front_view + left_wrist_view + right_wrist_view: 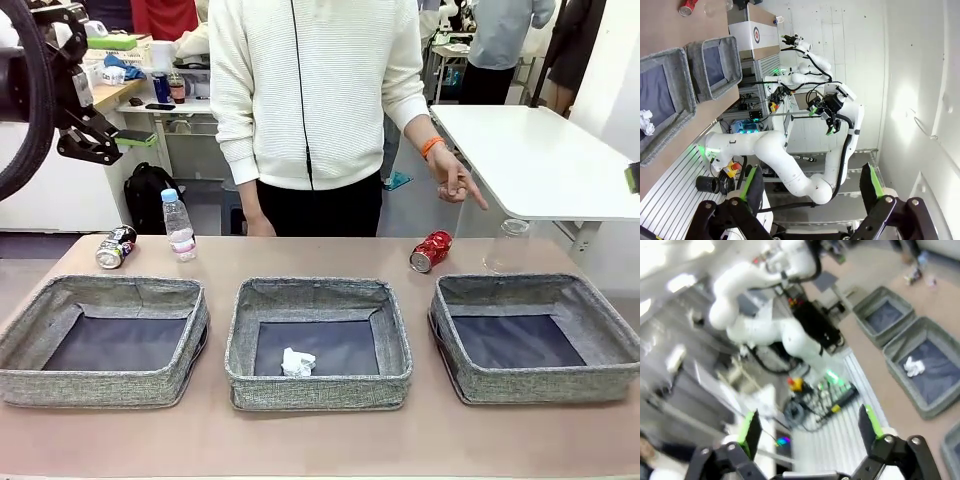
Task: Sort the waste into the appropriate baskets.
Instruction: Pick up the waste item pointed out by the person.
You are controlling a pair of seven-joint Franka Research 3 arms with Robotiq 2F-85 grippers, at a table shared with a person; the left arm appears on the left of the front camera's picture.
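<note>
The crushed red can (431, 251) lies on its side on the table behind the right basket (535, 385), its long axis slanting from near-left to far-right. The dark can (116, 247) lies behind the left basket (100, 385), beside the upright clear bottle (179, 226). The front view puts the crumpled white paper ball (297, 362) in the middle basket (318, 390), while the wrist views show the left gripper (811, 175) and right gripper (810, 420), both with fingers spread wide and empty.
</note>
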